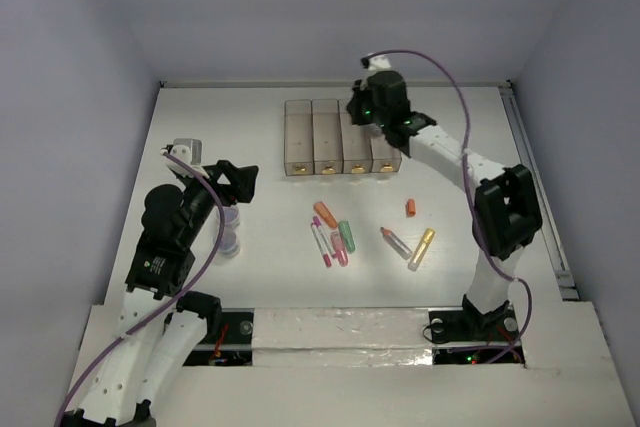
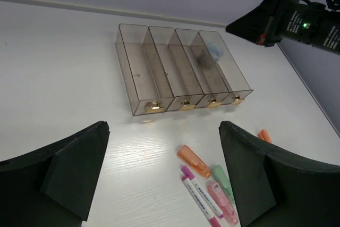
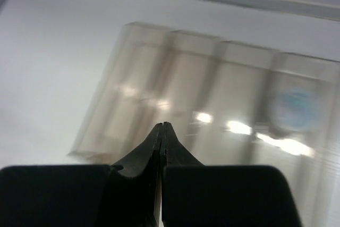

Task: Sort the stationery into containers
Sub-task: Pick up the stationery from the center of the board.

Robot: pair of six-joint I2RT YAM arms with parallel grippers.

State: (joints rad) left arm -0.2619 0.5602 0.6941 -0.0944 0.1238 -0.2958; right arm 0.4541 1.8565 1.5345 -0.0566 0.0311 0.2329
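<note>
The four joined bins (image 1: 340, 137) stand at the table's back middle. A clear jar with a bluish lid (image 2: 217, 51) lies in the rightmost bin, also blurred in the right wrist view (image 3: 297, 107). My right gripper (image 1: 357, 107) hovers over the bins' far end, shut and empty (image 3: 161, 127). My left gripper (image 1: 247, 184) (image 2: 164, 174) is open and empty, left of the bins. Two more jars (image 1: 229, 230) sit under the left arm. An orange marker (image 2: 194, 160), white-magenta markers (image 2: 202, 195), and pink (image 2: 222, 201) and green (image 2: 222, 178) ones lie in front of the bins.
To the right lie a short orange stick (image 1: 411, 207), a pinkish-grey marker (image 1: 395, 242) and a gold marker (image 1: 422, 248). The right arm (image 2: 297, 19) reaches over the bins' right side. Walls enclose the table on three sides.
</note>
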